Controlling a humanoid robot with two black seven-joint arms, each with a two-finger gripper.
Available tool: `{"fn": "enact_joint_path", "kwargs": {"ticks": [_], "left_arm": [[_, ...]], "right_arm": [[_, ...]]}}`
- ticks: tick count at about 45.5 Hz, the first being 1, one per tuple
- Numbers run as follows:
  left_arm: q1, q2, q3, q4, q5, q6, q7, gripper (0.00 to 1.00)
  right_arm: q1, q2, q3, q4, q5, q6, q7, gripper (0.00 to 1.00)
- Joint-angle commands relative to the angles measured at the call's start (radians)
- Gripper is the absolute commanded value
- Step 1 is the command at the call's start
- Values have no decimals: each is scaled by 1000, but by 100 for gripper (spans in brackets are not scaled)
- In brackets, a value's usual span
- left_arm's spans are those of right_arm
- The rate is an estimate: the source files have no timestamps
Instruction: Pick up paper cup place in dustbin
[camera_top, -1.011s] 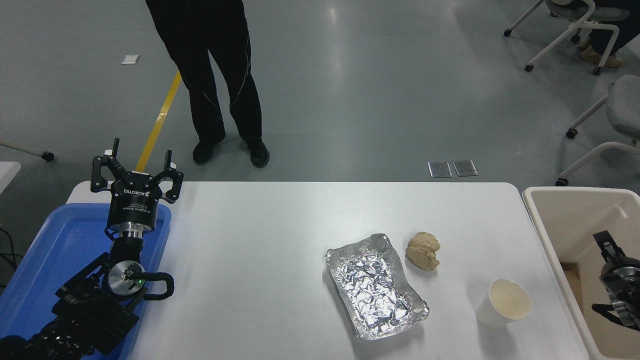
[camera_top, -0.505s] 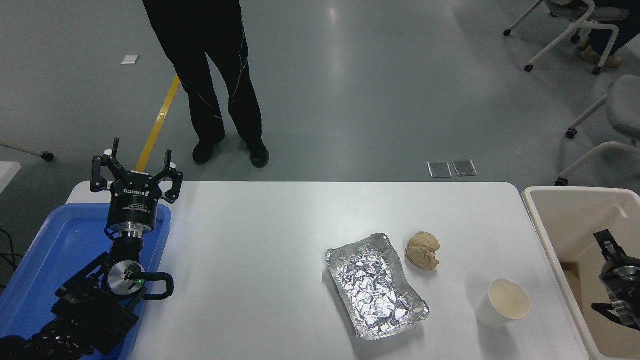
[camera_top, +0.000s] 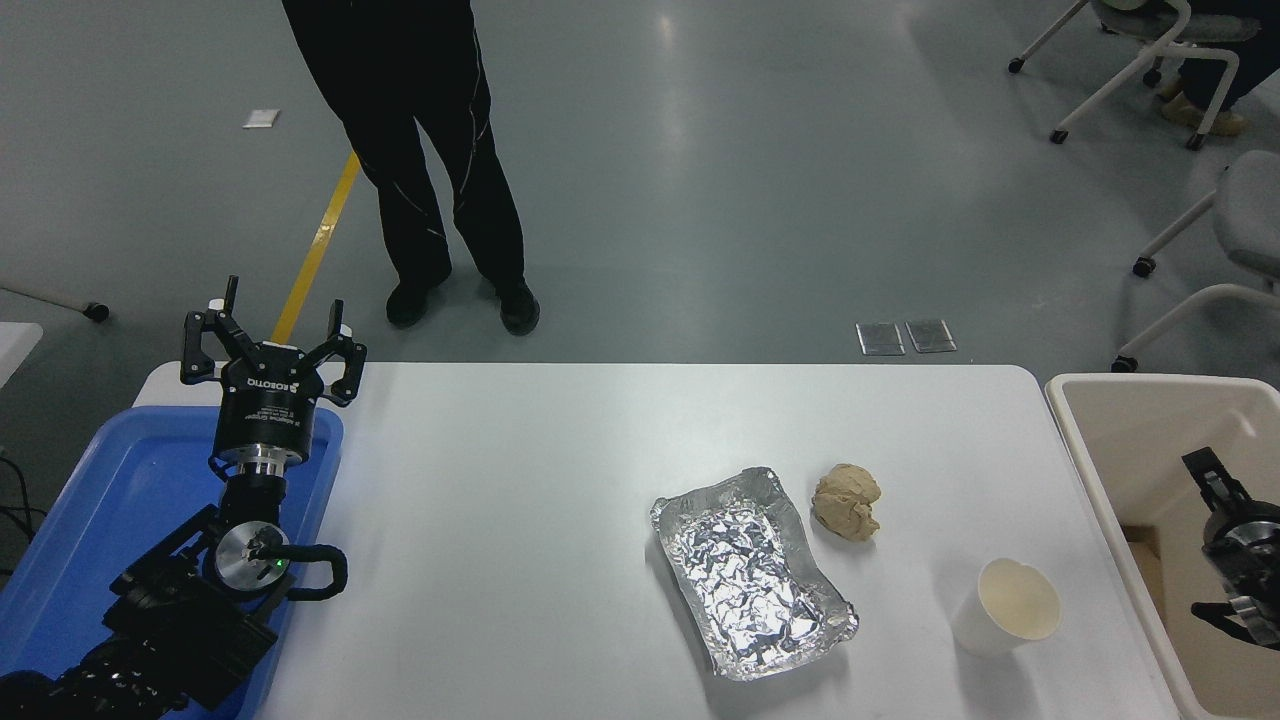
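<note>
A grey floor runs behind a white table (camera_top: 560, 450), with wheeled chairs (camera_top: 1215, 250) off to the far right and a yellow line (camera_top: 318, 245) painted on the floor at the left. A person (camera_top: 430, 150) in black trousers and black shoes stands on the floor at the table's far side, towards the left.

The paper cup (camera_top: 1008, 605) stands upright near the table's front right corner, its mouth open to the camera and its cream inside showing. Just to its left lies a crumpled foil tray (camera_top: 750, 570), set at a slant, and beyond the cup, beside the tray's far end, sits a tan lump (camera_top: 847, 501). None of the three touch one another. Only bare table lies between the cup and the table's right edge.

The dustbin (camera_top: 1085, 470) stands against that right edge, close to the cup. The right gripper (camera_top: 1215, 540) hangs over the bin's inside, at the picture's right edge, apart from the cup; its fingers are spread and hold nothing.

The left gripper (camera_top: 272, 345) is parked at the lower left above a blue tray (camera_top: 110, 500), its fingers splayed wide and empty.
</note>
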Motion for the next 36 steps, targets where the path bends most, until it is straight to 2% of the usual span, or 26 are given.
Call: {"fn": "enact_joint_path", "kwargs": {"ticks": [1,9,16,22,30,36], "left_arm": [[2,0,0,2,0,1,0,99],[2,0,0,2,0,1,0,99],[2,0,0,0,2,1,0,99],[2,-2,0,0,2,-1,0,99],[0,-2,0,0,2,-1,0,99],[0,0,0,0,2,-1,0,99]], "right_arm": [[19,-18,-181,5,0,18,11,100],[86,-32,-181,48,3,94,12,100],[275,-168,-178,296,3,134,15,100],[454,-237,-204,497,-10,156,12,100],[767,-216,-410,695,-132,286,15,100],[976,-127,-551,801,-154,364,37,100]]}}
